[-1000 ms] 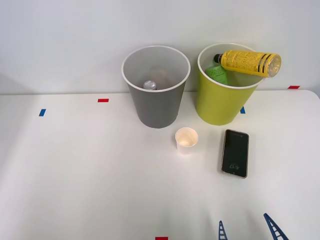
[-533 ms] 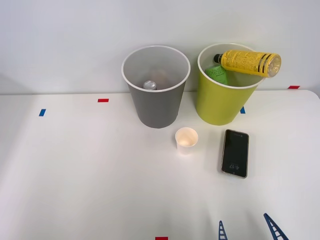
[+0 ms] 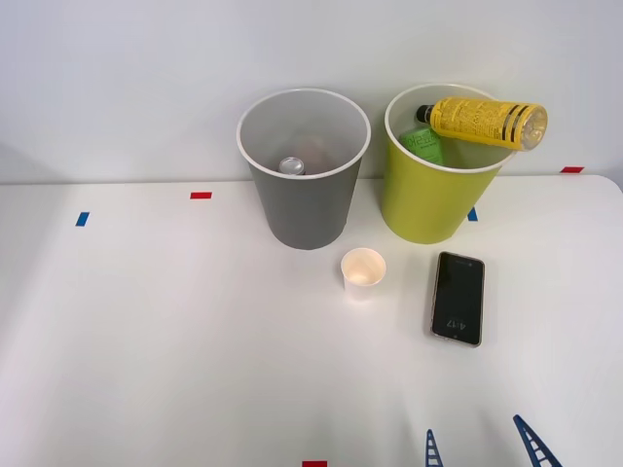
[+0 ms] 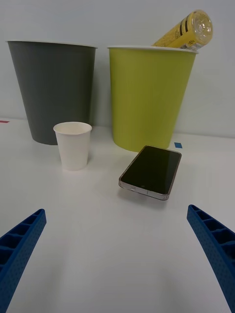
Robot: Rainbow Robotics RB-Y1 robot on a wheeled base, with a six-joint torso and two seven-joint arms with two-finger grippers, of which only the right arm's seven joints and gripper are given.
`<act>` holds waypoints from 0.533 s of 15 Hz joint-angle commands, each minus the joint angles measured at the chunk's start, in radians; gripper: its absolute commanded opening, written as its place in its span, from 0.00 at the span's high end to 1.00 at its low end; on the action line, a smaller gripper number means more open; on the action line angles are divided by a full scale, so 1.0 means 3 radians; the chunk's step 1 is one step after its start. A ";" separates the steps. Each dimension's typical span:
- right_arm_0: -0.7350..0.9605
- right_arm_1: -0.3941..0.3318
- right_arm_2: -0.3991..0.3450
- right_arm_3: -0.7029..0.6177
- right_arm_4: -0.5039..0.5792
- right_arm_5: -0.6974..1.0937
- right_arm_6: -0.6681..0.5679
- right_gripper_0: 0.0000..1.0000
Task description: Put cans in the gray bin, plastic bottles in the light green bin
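On the white table (image 3: 146, 341), the gray bin (image 3: 304, 195) holds a can (image 3: 291, 165). Beside it, a yellow bottle (image 3: 484, 122) lies tilted across the green bin's (image 3: 428, 199) rim. Nearer me: phone (image 3: 458, 297), paper cup (image 3: 363, 273). My gripper (image 4: 117, 254) hangs wide open, holding nothing.

Legible text on the phone: 4:17.
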 commanded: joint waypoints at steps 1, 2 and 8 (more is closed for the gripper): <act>0.0000 0.0000 0.0000 0.0000 0.0000 0.0000 0.0000 0.00; 0.0000 0.0000 0.0000 0.0000 0.0000 0.0000 0.0000 0.00; 0.0000 0.0000 0.0000 0.0000 0.0000 0.0000 0.0000 0.00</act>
